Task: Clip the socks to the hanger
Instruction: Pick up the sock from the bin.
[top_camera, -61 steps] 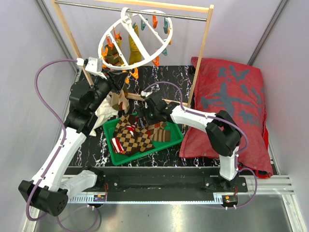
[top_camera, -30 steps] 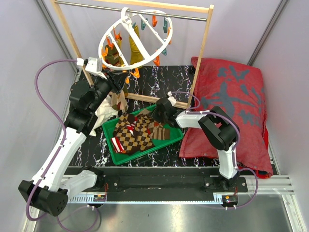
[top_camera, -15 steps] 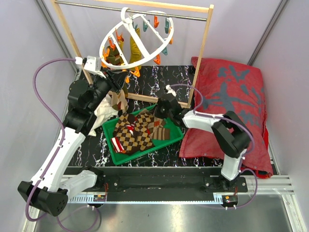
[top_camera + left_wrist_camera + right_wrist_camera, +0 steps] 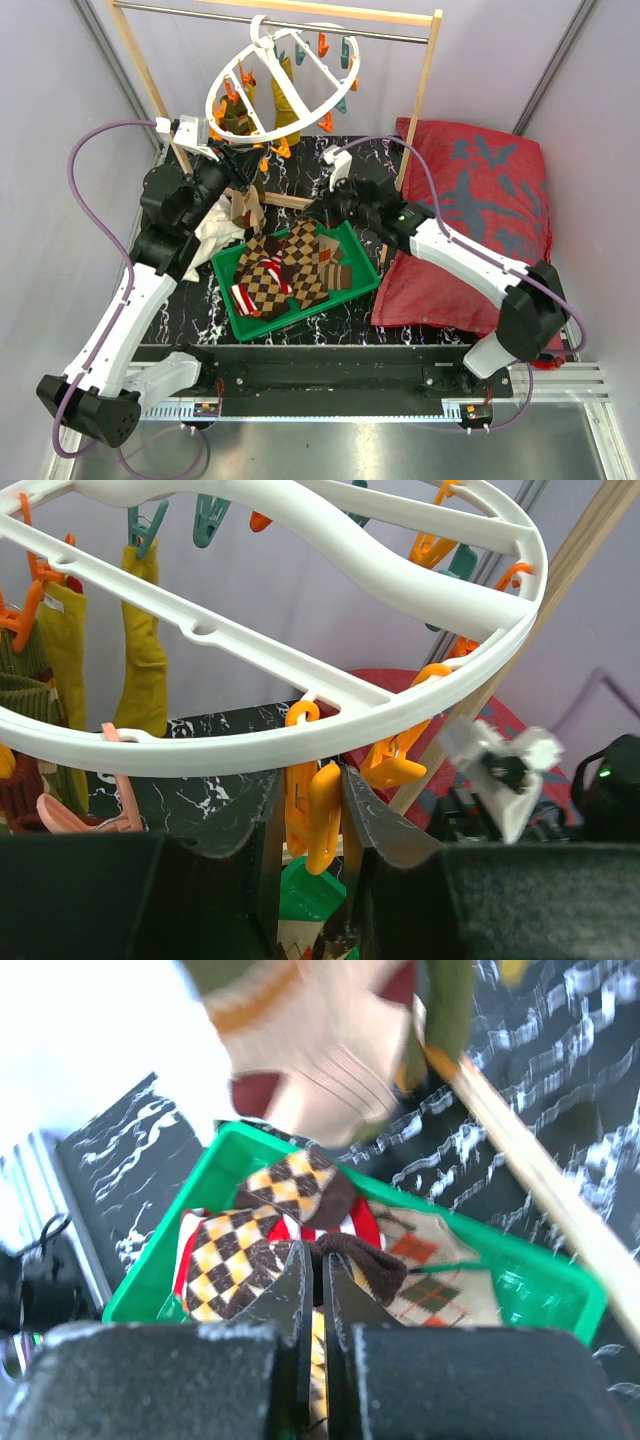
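Left end effector [image 4: 310, 785] pinches an orange plastic clip [image 4: 322, 825]; right end effector [image 4: 318, 1260] clamps knitted argyle sock [image 4: 240, 1260].

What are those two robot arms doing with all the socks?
They are hanging socks up. The left gripper pinches an orange clip on the white hanger, where olive-yellow socks already hang. The right gripper has pinched a brown argyle sock and holds one end of it above the green tray, with more socks lying inside. That sock is not clipped on yet.
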### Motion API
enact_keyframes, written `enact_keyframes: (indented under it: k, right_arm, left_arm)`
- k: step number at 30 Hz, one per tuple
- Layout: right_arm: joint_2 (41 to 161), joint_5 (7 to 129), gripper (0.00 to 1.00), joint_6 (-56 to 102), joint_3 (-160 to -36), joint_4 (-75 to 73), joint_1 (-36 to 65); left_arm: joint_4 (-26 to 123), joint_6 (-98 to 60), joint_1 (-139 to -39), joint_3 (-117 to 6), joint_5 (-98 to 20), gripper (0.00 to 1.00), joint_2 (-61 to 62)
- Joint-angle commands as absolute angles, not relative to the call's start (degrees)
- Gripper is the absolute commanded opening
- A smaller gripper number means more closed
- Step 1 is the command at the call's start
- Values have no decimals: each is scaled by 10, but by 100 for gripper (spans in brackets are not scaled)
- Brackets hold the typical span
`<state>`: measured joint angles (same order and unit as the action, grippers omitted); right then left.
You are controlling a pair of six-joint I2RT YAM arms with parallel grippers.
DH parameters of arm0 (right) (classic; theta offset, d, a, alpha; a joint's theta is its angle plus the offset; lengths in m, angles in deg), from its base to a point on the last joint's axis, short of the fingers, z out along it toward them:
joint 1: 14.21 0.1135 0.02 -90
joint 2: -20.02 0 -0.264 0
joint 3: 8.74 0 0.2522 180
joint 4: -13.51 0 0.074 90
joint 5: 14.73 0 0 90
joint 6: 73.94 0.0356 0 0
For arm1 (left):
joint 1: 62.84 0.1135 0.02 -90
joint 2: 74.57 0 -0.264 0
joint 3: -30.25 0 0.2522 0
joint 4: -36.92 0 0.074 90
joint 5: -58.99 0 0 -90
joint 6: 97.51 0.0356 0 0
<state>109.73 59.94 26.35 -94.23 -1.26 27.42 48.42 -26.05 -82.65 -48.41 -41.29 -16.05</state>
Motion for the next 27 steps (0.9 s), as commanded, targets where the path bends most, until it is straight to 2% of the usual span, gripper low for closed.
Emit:
enact_keyframes:
  k: [1, 6, 18, 23, 27]
  right_arm:
    - [1048, 512, 0, 131, -999, -56, 273]
    - [1039, 463, 0, 78, -1042, -56, 273]
    - [1050, 255, 0, -19, -1127, -92, 273]
    - [1098, 261, 0, 11, -1179, -97, 274]
    - [1117, 359, 0, 2, -1184, -80, 288]
  left_arm:
    - [465, -270, -830, -514, -417, 0, -165]
    - [458, -281, -834, -514, -419, 0, -165]
    - [440, -311, -834, -524, -469, 0, -160]
    - [439, -323, -834, -527, -469, 0, -168]
    - [436, -333, -836, -525, -461, 0, -170]
